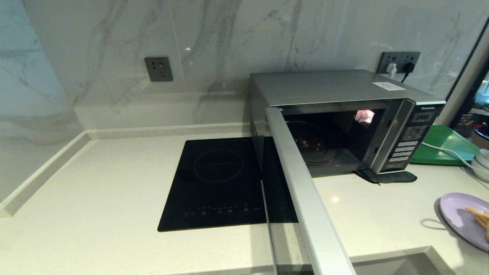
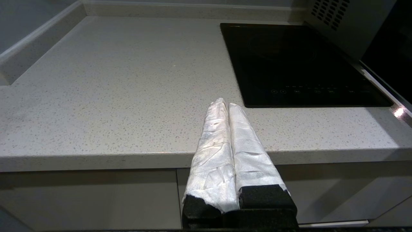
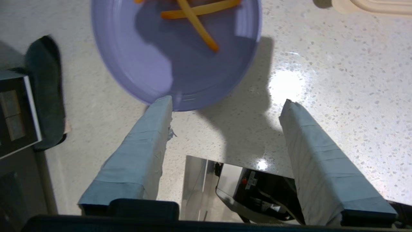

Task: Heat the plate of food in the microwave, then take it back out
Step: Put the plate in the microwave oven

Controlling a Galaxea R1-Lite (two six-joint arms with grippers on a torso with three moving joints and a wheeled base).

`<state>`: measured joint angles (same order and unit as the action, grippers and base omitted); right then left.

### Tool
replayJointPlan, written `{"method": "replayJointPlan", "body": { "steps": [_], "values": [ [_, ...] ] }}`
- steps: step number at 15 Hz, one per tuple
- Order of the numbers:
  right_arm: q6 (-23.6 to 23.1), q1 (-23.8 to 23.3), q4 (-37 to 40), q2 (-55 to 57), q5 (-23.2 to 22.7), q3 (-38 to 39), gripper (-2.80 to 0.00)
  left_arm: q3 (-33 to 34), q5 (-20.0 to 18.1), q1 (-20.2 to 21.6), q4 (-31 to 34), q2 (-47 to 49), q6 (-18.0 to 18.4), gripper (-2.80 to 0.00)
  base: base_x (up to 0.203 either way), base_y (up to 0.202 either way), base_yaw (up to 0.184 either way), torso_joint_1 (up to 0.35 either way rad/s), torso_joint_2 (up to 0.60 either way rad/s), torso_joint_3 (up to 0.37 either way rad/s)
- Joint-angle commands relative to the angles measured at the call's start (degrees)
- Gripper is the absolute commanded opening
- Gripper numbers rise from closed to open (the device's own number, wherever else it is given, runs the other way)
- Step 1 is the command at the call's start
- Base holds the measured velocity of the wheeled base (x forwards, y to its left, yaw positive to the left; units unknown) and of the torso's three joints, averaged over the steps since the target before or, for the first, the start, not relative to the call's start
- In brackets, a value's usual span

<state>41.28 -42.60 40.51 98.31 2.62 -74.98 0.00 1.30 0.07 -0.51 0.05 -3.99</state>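
Observation:
The silver microwave (image 1: pixel 344 99) stands at the back right of the counter. Its door (image 1: pixel 301 191) is swung wide open towards me, and only the glass turntable shows inside. The plate of food (image 1: pixel 464 217), lilac with a few orange sticks, lies on the counter at the far right. In the right wrist view my right gripper (image 3: pixel 225 101) hangs open over bare counter, with the plate (image 3: pixel 154 64) just beyond its fingertips and one fingertip (image 3: pixel 162 104) at the rim; nothing is between the fingers. My left gripper (image 2: pixel 225 103) is shut and empty, parked at the counter's front edge, left of the hob.
A black induction hob (image 1: pixel 229 183) is set into the counter left of the microwave, partly behind the open door. A green tray (image 1: pixel 443 145), a white cable (image 1: pixel 447 151) and stacked pale bowls (image 1: pixel 482 162) crowd the right. A dark mat (image 1: pixel 389 177) lies under the microwave's front corner.

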Motion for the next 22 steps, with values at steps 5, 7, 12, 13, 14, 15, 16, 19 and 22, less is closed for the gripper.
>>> {"method": "replayJointPlan", "body": {
  "steps": [5,7,12,13,14,15,16,19,22],
  "values": [
    [6.0,0.2,0.3,7.8,5.2,1.4,0.00,0.0,0.0,0.0,0.0,0.0,-0.1,-2.80,0.000,0.000,0.000,0.000,0.00,0.000],
    [6.6,0.2,0.1,10.1,6.2,1.6,0.00,0.0,0.0,0.0,0.0,0.0,-0.1,-2.80,0.000,0.000,0.000,0.000,0.00,0.000],
    [9.1,0.1,-0.4,15.2,6.8,1.2,0.00,0.0,0.0,0.0,0.0,0.0,-0.1,-2.80,0.000,0.000,0.000,0.000,0.00,0.000],
    [9.3,0.1,-1.9,15.9,7.4,1.4,0.00,0.0,0.0,0.0,0.0,0.0,-0.1,-2.80,0.000,0.000,0.000,0.000,0.00,0.000],
    [10.0,0.1,-3.4,16.6,8.2,1.6,0.00,0.0,0.0,0.0,0.0,0.0,-0.1,-2.80,0.000,0.000,0.000,0.000,0.00,0.000],
    [10.5,0.0,-3.8,17.0,9.0,1.6,0.00,0.0,0.0,0.0,0.0,0.0,-0.1,-2.80,0.000,0.000,0.000,0.000,0.00,0.000],
    [10.7,0.0,-3.8,17.3,9.2,1.5,0.00,0.0,0.0,0.0,0.0,0.0,-0.1,-2.80,0.000,0.000,0.000,0.000,0.00,0.000],
    [10.8,-0.3,-3.9,18.3,9.2,1.7,0.00,0.0,0.0,0.0,0.0,0.0,-0.1,-2.80,0.000,0.000,0.000,0.000,0.00,0.000],
    [10.8,-0.8,-4.1,20.0,9.2,1.8,0.00,0.0,0.0,0.0,0.0,0.0,-0.1,-2.80,0.000,0.000,0.000,0.000,0.00,0.000]
  ]
}}
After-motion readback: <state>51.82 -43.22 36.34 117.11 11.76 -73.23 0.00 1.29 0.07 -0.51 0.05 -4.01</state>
